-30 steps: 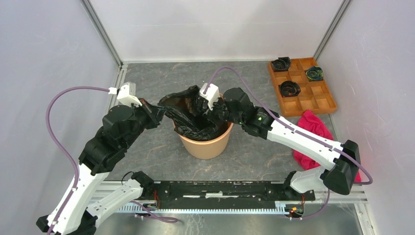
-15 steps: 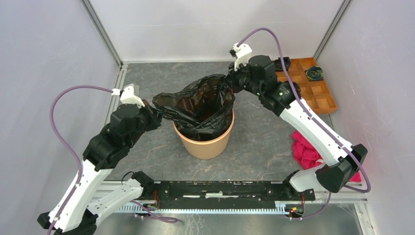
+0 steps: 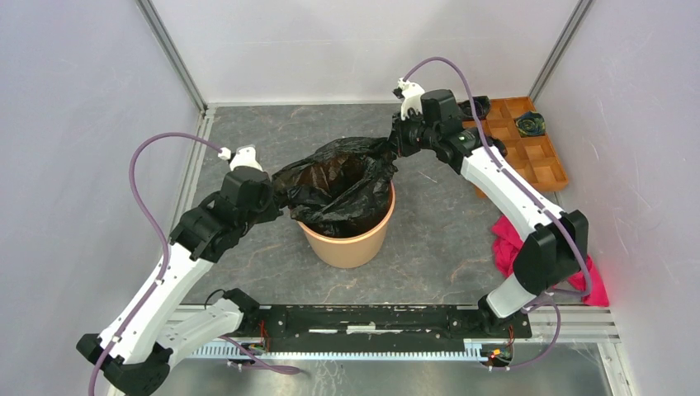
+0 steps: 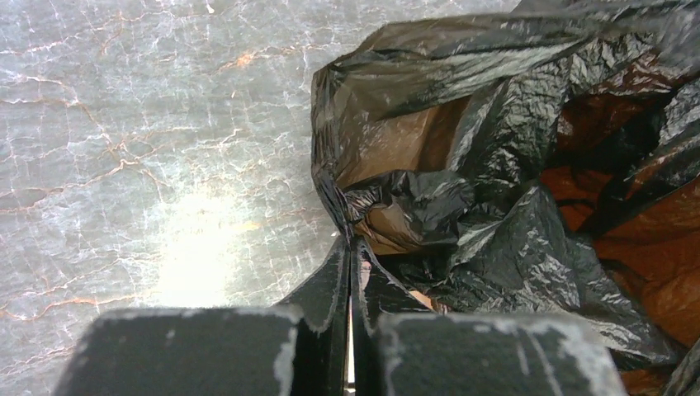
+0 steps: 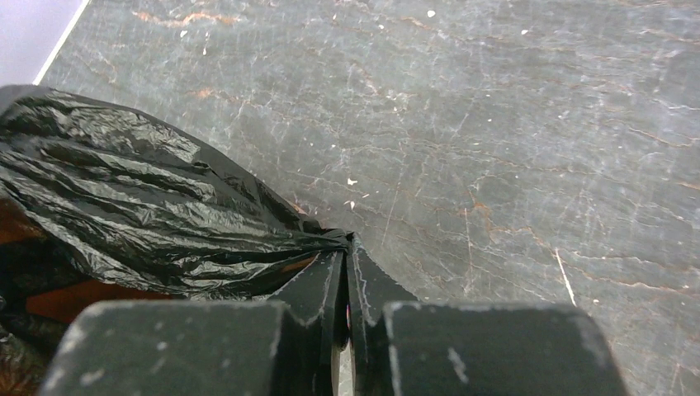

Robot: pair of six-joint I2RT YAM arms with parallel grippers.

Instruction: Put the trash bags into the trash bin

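Note:
The orange trash bin [image 3: 347, 243] stands mid-table. The black trash bag [image 3: 340, 177] sits in its mouth, its lower part inside, its mouth held open above the rim. My left gripper [image 3: 278, 196] is shut on the bag's left edge, left of the bin; in the left wrist view the film [image 4: 462, 165] is pinched at the fingertips [image 4: 350, 243]. My right gripper [image 3: 394, 148] is shut on the bag's right edge, above the bin's far right rim; the right wrist view shows the film [image 5: 140, 214] bunched at the fingertips [image 5: 348, 243].
An orange-brown tray [image 3: 516, 153] with square compartments holds small coiled black rolls at the back right. A pink-red cloth [image 3: 532, 239] lies right of the bin, under the right arm. Cage posts and walls close the back and sides.
My right gripper pulled the bag's right edge back and to the right. My left gripper moved down, keeping its hold. The bag's mouth is now spread wider.

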